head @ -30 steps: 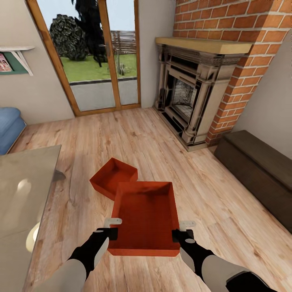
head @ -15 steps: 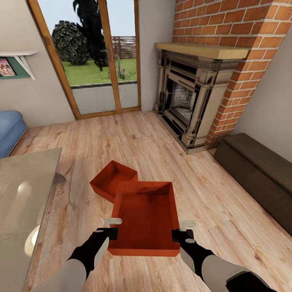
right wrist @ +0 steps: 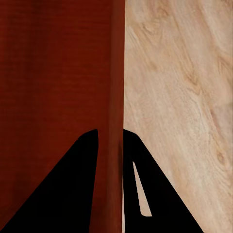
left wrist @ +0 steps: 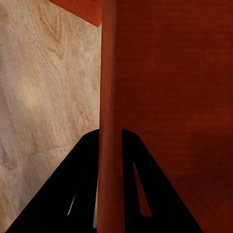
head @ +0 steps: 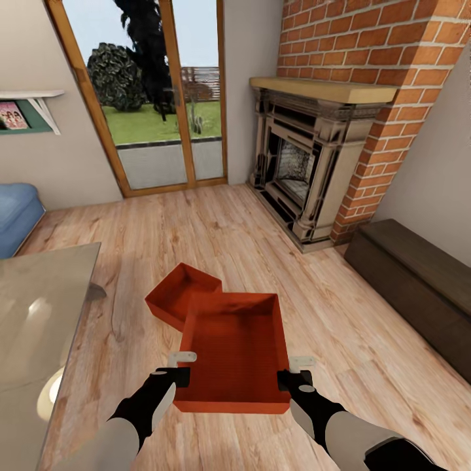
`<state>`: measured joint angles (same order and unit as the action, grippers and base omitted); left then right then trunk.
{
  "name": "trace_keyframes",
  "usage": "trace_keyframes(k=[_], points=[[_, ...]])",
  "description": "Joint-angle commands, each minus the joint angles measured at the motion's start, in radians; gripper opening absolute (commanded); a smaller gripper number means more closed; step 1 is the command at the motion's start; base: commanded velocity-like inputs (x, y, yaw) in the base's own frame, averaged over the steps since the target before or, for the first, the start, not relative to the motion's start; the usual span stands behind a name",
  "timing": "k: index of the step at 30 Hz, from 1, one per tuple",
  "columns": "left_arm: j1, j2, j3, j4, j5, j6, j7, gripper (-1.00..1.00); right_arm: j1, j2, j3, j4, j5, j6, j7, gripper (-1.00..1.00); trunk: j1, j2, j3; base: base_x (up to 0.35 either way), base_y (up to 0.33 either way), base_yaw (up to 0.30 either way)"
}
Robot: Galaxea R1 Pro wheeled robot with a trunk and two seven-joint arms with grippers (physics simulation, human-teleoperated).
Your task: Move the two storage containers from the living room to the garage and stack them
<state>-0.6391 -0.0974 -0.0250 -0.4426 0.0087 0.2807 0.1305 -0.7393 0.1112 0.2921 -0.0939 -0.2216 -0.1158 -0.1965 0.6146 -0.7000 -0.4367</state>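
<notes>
Container (head: 235, 353) unmoved, view tilted up

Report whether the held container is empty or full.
Empty: the held container shows only its bare orange-red bottom, with both grippers' jaws pinching its side walls.

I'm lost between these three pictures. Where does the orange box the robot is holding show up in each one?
Head view: the held storage container sits low and central, a side wall pinched by each end effector.
Left wrist view: its side wall runs up the middle, its inside to one side.
Right wrist view: its other side wall runs up the middle.
Shared landmark: the light wood plank floor, beside the box in all three.
</notes>
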Motion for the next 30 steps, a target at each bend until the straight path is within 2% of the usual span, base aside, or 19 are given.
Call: trace_keyframes(k=[1,30], points=[[-0.001,-0.001,0.005,-0.004,-0.01,0.003,0.009,-1.0,0.0,0.002,0.015,0.003,-0.022,-0.001,0.002,-1.0,0.0,-0.001,0.001,0.0,0.0,0.0],[-0.001,0.001,0.007,0.002,-0.006,0.003,0.011,-1.0,0.0,0.001,0.015,0.003,-0.023,-0.002,0.002,-1.0,0.0,-0.001,0.046,0.0,0.0,0.0]])
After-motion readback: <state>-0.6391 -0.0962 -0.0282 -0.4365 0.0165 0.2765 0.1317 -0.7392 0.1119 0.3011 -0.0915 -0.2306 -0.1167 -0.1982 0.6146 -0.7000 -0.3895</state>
